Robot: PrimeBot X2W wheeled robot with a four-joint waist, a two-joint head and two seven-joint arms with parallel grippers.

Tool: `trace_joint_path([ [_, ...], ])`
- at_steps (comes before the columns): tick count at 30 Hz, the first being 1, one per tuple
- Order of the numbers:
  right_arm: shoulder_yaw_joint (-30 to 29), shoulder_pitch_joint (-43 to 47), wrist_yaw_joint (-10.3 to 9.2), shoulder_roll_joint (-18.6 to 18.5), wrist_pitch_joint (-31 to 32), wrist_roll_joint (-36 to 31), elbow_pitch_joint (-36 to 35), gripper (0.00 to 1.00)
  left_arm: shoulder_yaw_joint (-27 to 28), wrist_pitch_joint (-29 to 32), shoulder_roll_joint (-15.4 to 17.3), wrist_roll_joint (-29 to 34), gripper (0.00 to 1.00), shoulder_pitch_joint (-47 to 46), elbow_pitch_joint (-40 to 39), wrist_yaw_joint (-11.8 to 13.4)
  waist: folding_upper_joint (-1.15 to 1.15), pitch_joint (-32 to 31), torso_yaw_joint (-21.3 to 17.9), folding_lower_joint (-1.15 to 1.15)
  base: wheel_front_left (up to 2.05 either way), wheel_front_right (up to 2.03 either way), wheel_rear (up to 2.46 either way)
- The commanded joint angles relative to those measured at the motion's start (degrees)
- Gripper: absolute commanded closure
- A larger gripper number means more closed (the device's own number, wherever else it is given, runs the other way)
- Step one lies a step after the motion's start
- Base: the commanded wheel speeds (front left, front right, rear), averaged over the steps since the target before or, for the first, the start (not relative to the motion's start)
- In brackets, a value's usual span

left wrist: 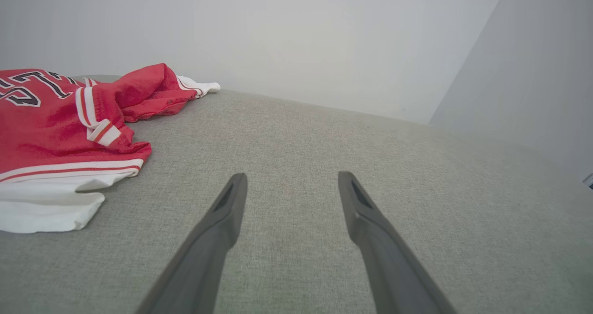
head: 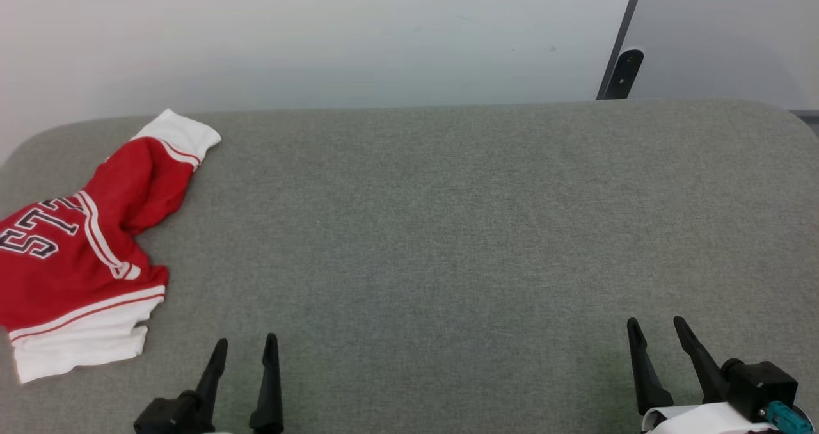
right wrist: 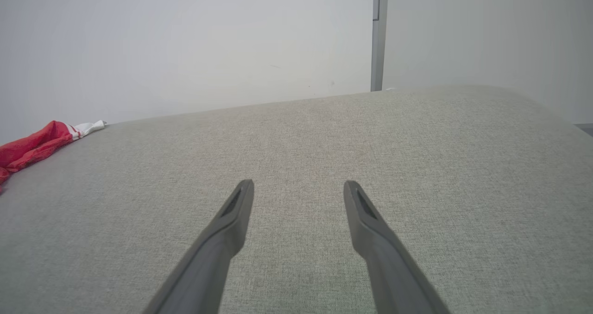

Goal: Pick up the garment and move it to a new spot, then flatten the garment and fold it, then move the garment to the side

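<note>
- The garment (head: 70, 255) is lying rumpled at the far left of the grey surface (head: 448, 229), lettering up. Part of it runs off the left edge of the head view.
- The left pincer (head: 247, 339) hangs just beside the shirt's near white edge, fingers spread apart and nothing in them.
- The right pincer (head: 655, 320) is way over on the other side, well apart from the cloth, also spread wide and empty.
- So we're at the very start, imo: the pick-up isn't done yet.
- I'd send the left one in since it's the close one.
- Aim for a bunched-up ridge of red cloth, not a flat patch, so both fingers straddle a real fold.
- Go low enough to catch a few layers.
- Lift well clear before heading for the open middle, or the tail probably drags and twists.
</note>
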Motion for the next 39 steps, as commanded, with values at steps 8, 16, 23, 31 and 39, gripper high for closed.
trace_joint_path([
  [8, -0.59, 0.45, 0.04, 0.43, -1.44, -3.18, -0.42, 0.00, -0.15, -1.30, 0.32, 4.20, 0.00, 0.68, -0.62, 0.66, 0.00, 0.42, -0.23, 0.00, 0.00, 0.00, 0.00],
  [16, -0.72, 1.03, 0.04, 0.81, -2.64, -4.90, -0.46, 0.00, 0.01, -2.15, 0.33, 7.20, 0.00, 1.27, -0.45, 1.41, 0.00, 1.08, -0.44, 0.00, 0.00, 0.00, 0.00],
  [23, -0.78, 1.23, 0.04, 0.95, -3.59, -7.21, -0.22, 0.00, -0.24, -2.88, 0.34, 10.02, 0.00, 1.69, -0.69, 1.63, 0.00, 1.24, -0.66, 0.00, 0.00, 0.00, 0.00],
  [31, -1.53, 1.39, 0.04, 1.02, -4.14, -7.12, -0.26, 0.00, -0.13, -2.94, 0.33, 9.39, 0.00, 1.79, -0.57, 1.60, 0.00, 1.35, -0.62, 0.00, 0.00, 0.00, 0.00],
  [39, -1.68, 1.28, 0.04, 1.03, -4.44, -6.36, -0.36, 0.00, -0.05, -2.94, 0.33, 8.65, 0.00, 1.94, -0.04, 1.54, 0.00, 1.19, -0.24, 0.00, 0.00, 0.00, 0.00],
])
